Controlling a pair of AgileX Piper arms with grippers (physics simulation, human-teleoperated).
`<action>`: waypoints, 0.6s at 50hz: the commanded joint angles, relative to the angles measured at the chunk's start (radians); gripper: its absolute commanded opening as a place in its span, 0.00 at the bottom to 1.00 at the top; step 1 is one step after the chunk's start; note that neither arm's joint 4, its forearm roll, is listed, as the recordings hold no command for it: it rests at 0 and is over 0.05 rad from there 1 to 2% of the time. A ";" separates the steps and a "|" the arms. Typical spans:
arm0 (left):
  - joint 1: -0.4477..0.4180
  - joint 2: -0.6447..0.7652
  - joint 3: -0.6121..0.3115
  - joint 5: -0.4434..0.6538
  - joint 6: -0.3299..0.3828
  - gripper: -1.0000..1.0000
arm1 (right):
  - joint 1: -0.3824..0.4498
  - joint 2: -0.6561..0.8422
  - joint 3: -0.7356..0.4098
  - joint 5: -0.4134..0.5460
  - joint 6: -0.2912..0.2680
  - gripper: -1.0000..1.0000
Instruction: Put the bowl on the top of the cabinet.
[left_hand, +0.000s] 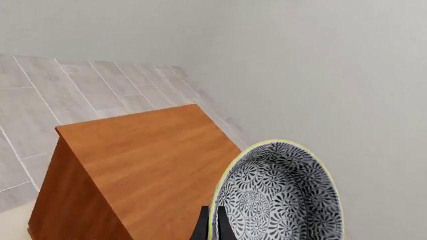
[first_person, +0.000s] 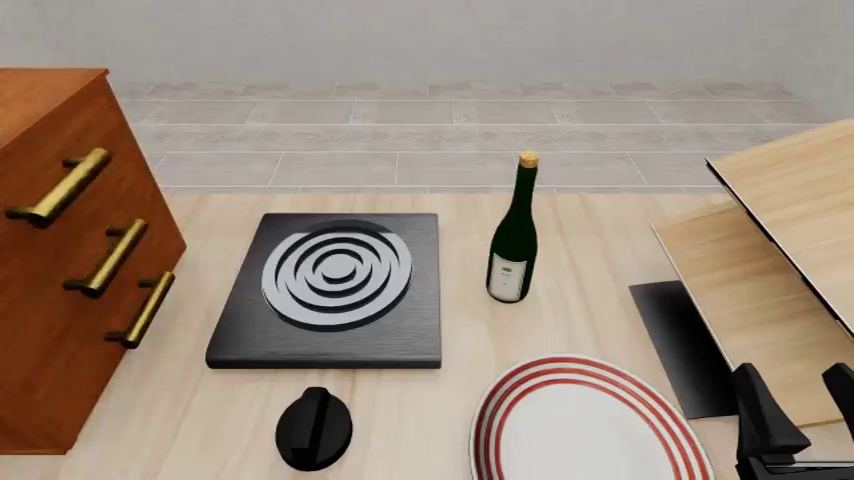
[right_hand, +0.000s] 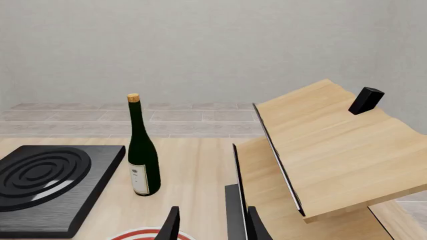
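Observation:
The bowl (left_hand: 280, 195), white with a dense dark floral pattern and a pale rim, shows only in the left wrist view. It is held on edge and tilted, beside and above the cabinet's flat reddish-brown top (left_hand: 153, 160). My left gripper (left_hand: 213, 227) is shut on the bowl's rim, with one dark finger on each side. The cabinet (first_person: 54, 270) stands at the left of the front view with three brass handles. The bowl and the left gripper are out of the front view. My right gripper (first_person: 801, 400) is open and empty at the front right; it also shows in the right wrist view (right_hand: 213, 227).
A black hob with grey rings (first_person: 327, 290) lies mid-table, with a black knob (first_person: 314, 428) in front of it. A green wine bottle (first_person: 513, 240) stands at the centre. A red-ringed white plate (first_person: 587, 425) lies at the front. Pale wood panels (first_person: 787, 250) and a black mat (first_person: 681, 340) are at the right.

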 joint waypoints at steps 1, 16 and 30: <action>0.040 0.045 0.001 -0.019 -0.088 0.00 | 0.000 0.000 0.000 0.000 0.000 1.00; 0.113 0.089 -0.020 -0.047 -0.129 0.00 | 0.000 0.000 0.000 0.000 0.000 1.00; 0.108 0.109 -0.007 -0.040 -0.184 0.00 | 0.000 0.000 0.000 0.000 0.000 1.00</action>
